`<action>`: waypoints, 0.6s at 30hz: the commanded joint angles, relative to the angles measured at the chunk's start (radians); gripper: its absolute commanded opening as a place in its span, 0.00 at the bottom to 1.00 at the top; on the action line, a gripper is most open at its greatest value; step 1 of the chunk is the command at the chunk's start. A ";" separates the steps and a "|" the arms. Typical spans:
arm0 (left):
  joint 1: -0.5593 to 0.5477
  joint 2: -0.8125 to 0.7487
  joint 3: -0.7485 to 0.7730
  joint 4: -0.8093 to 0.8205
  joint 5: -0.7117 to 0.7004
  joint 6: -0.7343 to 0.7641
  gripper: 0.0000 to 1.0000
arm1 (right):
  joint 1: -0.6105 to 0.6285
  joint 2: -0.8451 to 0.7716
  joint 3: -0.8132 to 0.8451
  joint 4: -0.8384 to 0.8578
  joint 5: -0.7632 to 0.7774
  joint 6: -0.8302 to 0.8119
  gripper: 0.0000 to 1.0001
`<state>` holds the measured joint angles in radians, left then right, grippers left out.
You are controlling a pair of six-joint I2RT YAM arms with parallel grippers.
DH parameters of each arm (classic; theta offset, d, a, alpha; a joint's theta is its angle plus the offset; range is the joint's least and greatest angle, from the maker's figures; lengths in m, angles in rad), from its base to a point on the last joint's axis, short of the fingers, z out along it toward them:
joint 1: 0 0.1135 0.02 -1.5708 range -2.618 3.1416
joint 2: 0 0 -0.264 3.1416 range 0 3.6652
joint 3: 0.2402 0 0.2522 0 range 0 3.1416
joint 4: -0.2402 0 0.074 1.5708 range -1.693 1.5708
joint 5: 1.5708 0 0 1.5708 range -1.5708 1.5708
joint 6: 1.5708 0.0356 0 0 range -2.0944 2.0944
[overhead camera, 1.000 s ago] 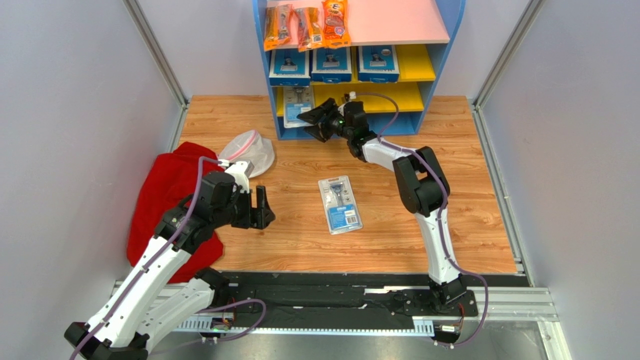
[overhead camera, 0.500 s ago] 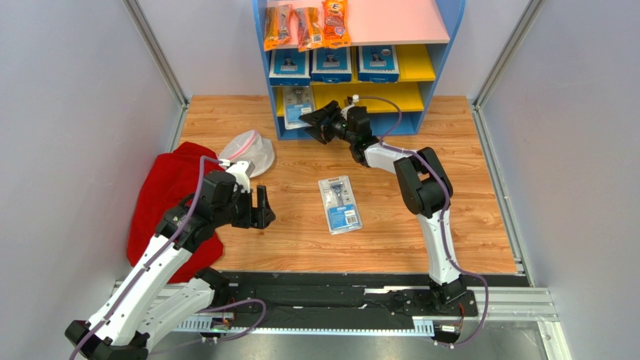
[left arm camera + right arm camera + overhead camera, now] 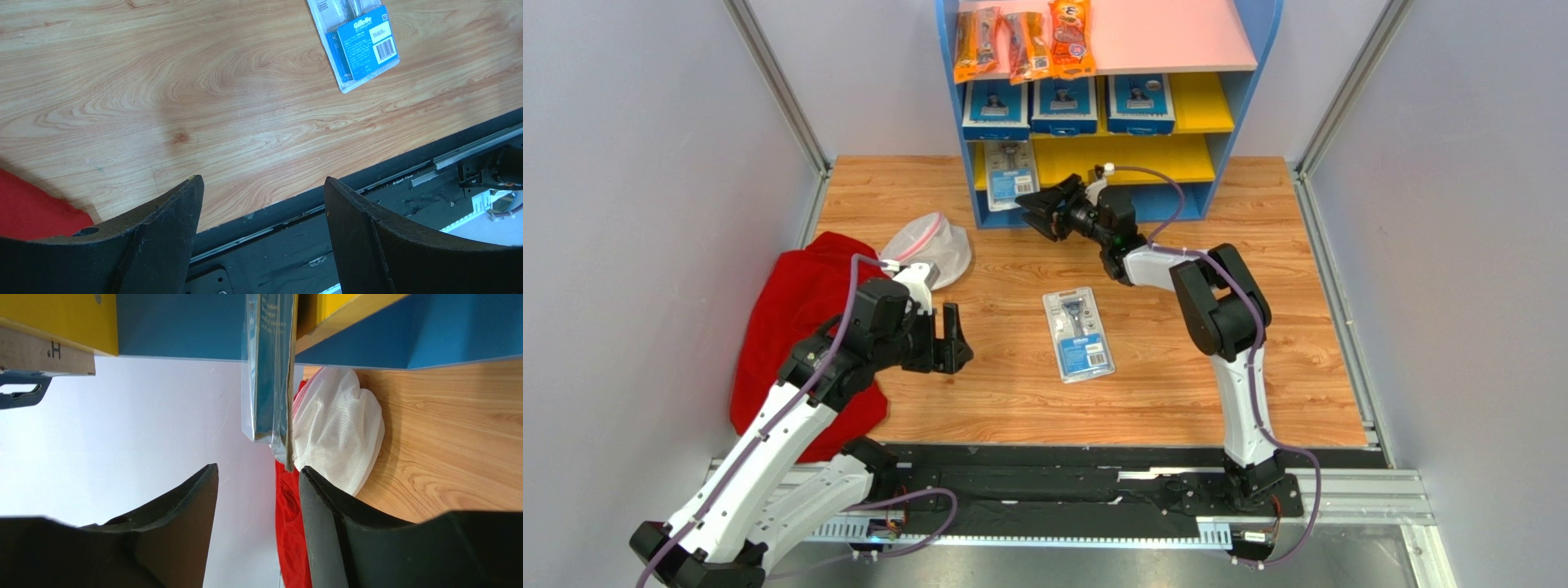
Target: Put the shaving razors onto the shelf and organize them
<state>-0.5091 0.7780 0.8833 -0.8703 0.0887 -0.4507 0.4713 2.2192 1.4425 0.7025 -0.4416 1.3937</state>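
Right wrist view alone shows a glossy razor pack [image 3: 268, 373] edge-on at the shelf [image 3: 380, 331], 12 o'clock of the right gripper [image 3: 258, 470], jaws parted, empty. Overhead: a second pack [image 3: 1078, 333] flat on wood-grain worktop [image 3: 1014, 392]; left gripper [image 3: 263, 181] jaws wide.

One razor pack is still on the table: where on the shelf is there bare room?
The lower yellow shelf is bare right of its single razor pack, past the right gripper. The upper yellow shelf has a strip right of its three packs. The pink top board is free right of the orange snack packets; left ends are crowded.
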 commanded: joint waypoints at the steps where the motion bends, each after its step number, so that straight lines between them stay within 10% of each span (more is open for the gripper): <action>1: -0.003 0.000 -0.003 0.037 0.011 0.001 0.80 | 0.010 -0.046 -0.037 0.149 -0.020 0.042 0.50; 18: -0.003 -0.002 -0.003 0.039 0.016 0.003 0.80 | 0.029 0.010 0.019 0.129 -0.026 0.038 0.19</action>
<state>-0.5091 0.7780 0.8833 -0.8700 0.0963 -0.4503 0.4911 2.2219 1.4082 0.8265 -0.4671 1.4464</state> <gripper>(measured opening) 0.803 0.201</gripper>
